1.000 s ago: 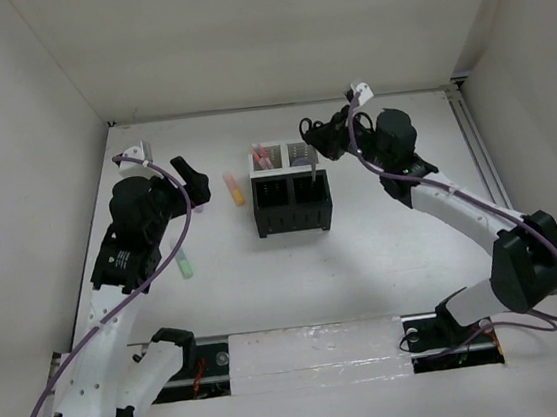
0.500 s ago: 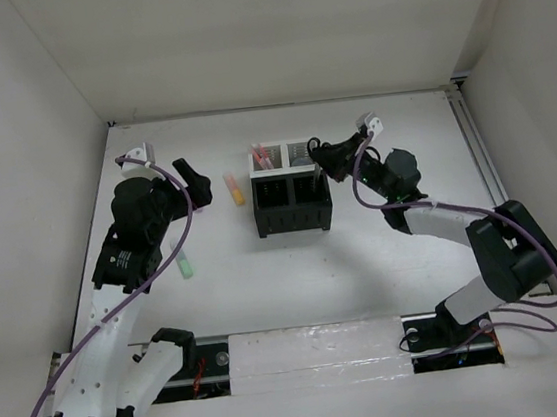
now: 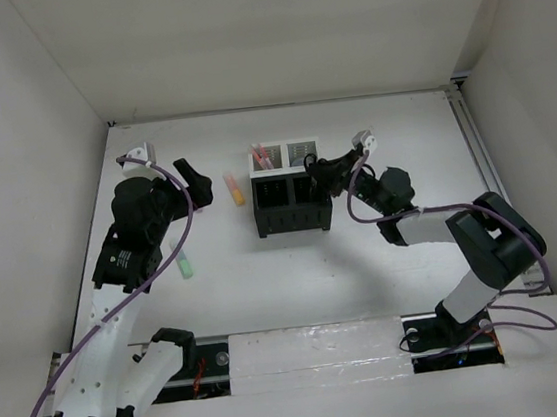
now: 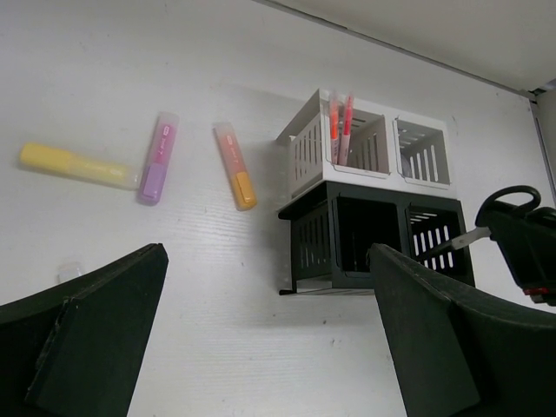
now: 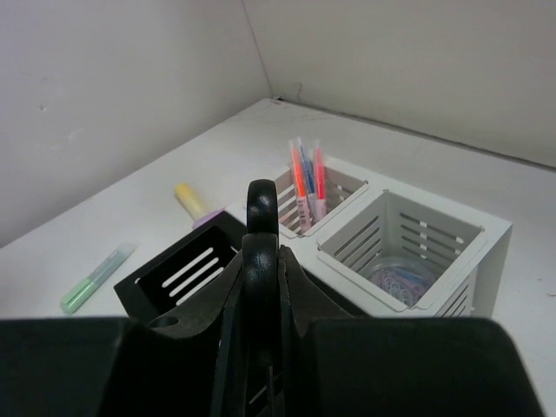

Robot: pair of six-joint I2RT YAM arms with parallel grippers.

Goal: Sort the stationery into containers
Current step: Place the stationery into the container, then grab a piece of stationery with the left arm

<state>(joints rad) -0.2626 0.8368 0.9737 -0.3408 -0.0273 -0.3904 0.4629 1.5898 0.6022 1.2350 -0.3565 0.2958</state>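
Left gripper [image 3: 195,183] fingers spread wide, holding nothing, above table [image 3: 385,257]; green highlighter [image 3: 185,266] by left arm; yellow highlighter [image 4: 76,165], pink highlighter [image 4: 157,158], orange highlighter [image 4: 235,165] lying loose left of organiser [image 4: 304,234]; pens [image 4: 340,126] upright in left white compartment [image 4: 302,149]; right gripper [image 3: 327,175] clenched on scissors [image 5: 259,217], blade aimed at right black compartment [image 4: 434,228]
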